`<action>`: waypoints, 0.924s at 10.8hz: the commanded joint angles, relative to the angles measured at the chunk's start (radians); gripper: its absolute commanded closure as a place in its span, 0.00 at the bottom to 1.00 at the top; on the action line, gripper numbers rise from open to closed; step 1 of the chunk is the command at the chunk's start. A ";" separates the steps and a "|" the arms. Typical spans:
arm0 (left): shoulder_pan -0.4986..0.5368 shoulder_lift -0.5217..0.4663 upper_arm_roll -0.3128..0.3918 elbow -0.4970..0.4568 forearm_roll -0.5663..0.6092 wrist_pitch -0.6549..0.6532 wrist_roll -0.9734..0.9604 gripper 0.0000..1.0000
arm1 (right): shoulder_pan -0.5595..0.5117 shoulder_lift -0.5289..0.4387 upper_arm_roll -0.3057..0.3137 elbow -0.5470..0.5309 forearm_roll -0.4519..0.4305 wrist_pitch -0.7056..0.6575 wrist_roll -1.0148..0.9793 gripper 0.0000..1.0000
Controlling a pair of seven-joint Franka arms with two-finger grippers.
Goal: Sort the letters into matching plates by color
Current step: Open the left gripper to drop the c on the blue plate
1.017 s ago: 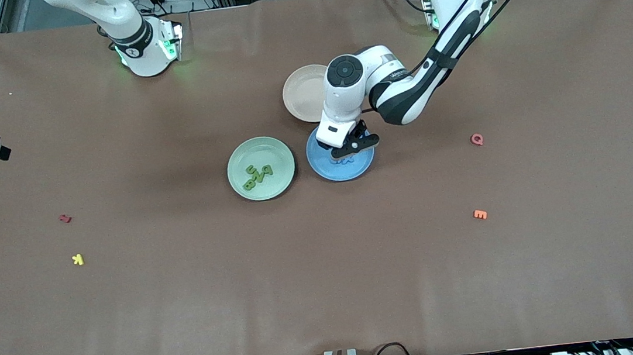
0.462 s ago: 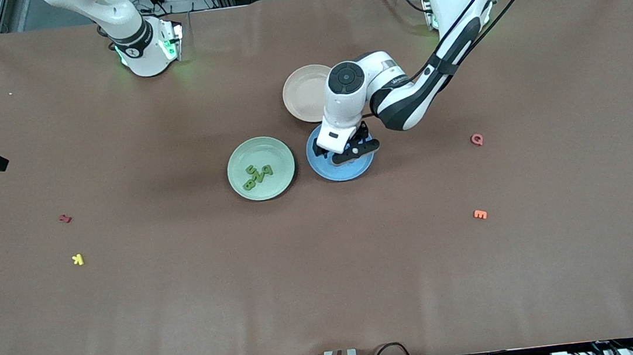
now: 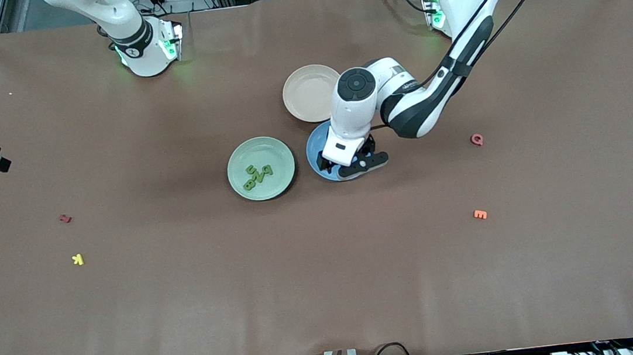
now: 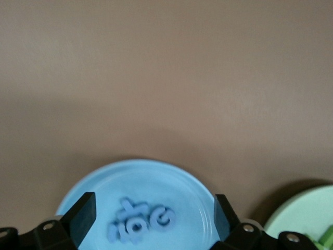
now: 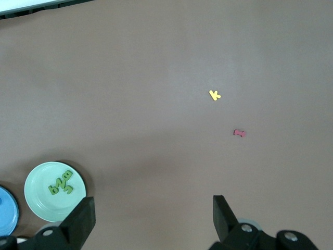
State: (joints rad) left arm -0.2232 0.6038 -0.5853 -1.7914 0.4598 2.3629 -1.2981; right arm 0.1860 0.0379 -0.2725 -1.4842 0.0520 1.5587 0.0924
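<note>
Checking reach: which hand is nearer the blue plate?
Left. The left hand hangs open right over the blue plate. The right hand waits, open, at the edge of the front view, off toward the right arm's end of the table.

Below the left gripper (image 4: pixel 151 221), whose black fingers (image 4: pixel 83 216) look like hard smooth plastic, a matt blue plate (image 4: pixel 192 190) holds soft foam-like blue letters (image 4: pixel 139 224) on a dull, finely grained brown table cover (image 3: pixel 326 270).

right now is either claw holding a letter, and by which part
Neither. The left claw is open over the blue plate, the blue letters lying loose in it. The right claw is open and empty.
</note>
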 commanded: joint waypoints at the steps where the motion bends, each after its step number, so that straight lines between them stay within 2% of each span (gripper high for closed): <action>1: -0.001 -0.024 0.016 0.090 0.028 -0.124 0.071 0.00 | 0.023 -0.001 -0.005 -0.010 -0.006 0.011 0.004 0.00; 5: 0.061 -0.067 0.012 0.138 0.013 -0.145 0.126 0.00 | 0.038 0.014 -0.005 -0.013 -0.029 0.006 -0.088 0.00; 9: 0.113 -0.110 0.007 0.142 0.008 -0.160 0.170 0.00 | 0.046 0.019 -0.005 -0.013 -0.035 0.006 -0.118 0.00; 10: 0.125 -0.125 0.007 0.158 -0.036 -0.172 0.210 0.00 | 0.047 0.019 -0.005 -0.013 -0.035 0.003 -0.118 0.00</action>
State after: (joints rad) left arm -0.1390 0.5191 -0.5698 -1.6449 0.4603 2.2296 -1.1584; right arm 0.2196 0.0647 -0.2716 -1.4900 0.0331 1.5600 -0.0124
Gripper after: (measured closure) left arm 0.000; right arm 0.000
